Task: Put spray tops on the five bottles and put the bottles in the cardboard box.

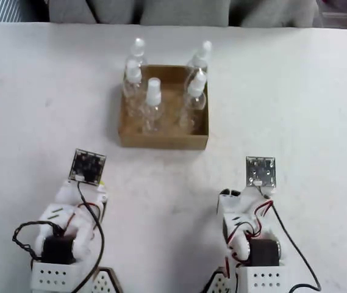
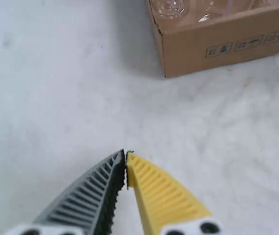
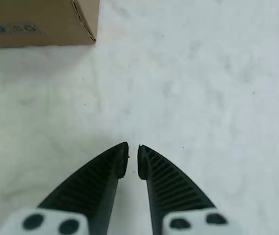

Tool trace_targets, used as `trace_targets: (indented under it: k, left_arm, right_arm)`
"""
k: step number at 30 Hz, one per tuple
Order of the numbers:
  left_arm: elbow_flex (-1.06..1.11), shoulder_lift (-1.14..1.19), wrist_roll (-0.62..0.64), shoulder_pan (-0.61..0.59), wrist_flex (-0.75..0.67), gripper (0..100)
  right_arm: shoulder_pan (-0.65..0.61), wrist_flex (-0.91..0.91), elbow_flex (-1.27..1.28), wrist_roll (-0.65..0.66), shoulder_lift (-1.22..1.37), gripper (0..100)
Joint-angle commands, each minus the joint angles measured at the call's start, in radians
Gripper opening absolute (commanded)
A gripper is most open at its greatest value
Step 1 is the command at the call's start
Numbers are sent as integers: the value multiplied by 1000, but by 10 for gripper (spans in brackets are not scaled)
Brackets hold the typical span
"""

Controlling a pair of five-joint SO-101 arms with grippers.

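Several clear bottles [image 1: 153,108] with white spray tops stand upright inside the cardboard box [image 1: 164,141] at the table's middle back. The left arm [image 1: 69,213] rests near the front edge, well short of the box. Its gripper [image 2: 125,156] is shut with nothing in it, grey and yellow tips touching over bare table. A box corner [image 2: 227,44] with bottle bases [image 2: 173,7] lies ahead of it. The right arm [image 1: 249,226] sits at the front right. Its black gripper [image 3: 132,157] is nearly shut and holds nothing, with the box corner [image 3: 36,24] farther off.
The white table [image 1: 295,110] stretches wide on both sides of the box and between the box and the arms. Grey chair backs [image 1: 179,11] line the far edge. Loose cables [image 1: 24,235] hang by the arm bases.
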Motion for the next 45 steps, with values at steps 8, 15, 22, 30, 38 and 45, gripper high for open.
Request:
trace_targets:
  k: [8, 15, 22, 30, 38, 45]
  left_arm:
    - [-3, -2, -9, -12, 2, 20]
    - [-3, -2, -9, -12, 2, 20]
    - [-3, -2, -9, -12, 2, 20]
    - [-3, -2, -9, -7, 51, 20]
    - [-3, -2, -9, -7, 75, 20]
    - [-3, -2, -9, -8, 72, 20]
  right_arm:
    - [16, 13, 25, -2, -4, 16]
    - [13, 13, 25, -2, -4, 16]
    - [13, 13, 25, -2, -4, 16]
    - [13, 13, 25, -2, -4, 16]
    - [13, 13, 25, -2, -4, 16]
    - [13, 13, 25, -2, -4, 16]
